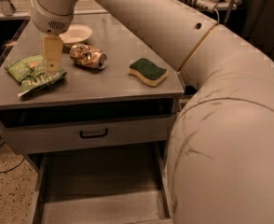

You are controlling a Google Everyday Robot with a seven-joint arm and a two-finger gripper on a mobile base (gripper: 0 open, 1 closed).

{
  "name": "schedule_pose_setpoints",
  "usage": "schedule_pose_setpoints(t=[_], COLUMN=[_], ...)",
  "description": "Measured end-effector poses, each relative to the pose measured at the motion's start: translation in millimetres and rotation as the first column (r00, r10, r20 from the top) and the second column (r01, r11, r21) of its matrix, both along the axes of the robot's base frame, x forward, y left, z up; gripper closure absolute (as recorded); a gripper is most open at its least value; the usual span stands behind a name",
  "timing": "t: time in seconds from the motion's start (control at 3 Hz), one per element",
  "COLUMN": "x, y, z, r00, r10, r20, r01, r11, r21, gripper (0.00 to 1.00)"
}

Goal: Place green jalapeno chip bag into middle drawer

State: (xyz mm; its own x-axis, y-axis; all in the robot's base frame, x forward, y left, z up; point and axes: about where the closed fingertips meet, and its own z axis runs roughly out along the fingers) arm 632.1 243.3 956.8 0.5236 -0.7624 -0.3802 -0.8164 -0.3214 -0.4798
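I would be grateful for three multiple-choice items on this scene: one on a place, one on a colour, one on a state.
1. The middle drawer is: A shut; B pulled open; C taken out.
2. The top of the sponge is: A red; B dark green; C blue.
3. The gripper is: A in the drawer; B over the sponge; C over the green jalapeno chip bag.
Answers: B, its floor shows; B, green over a yellow base; C, it hangs over the bag at the left of the tabletop.
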Motion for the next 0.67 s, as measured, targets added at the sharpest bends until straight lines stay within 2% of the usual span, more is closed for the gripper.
schedule_pose_setpoints(t=[0.67], x=[25], y=[35], z=[-36], r00=[0.9983], r10=[0.05], r20=[-0.031], r01=[-0.051], r11=[0.999], r21=[-0.015], gripper=[0.0])
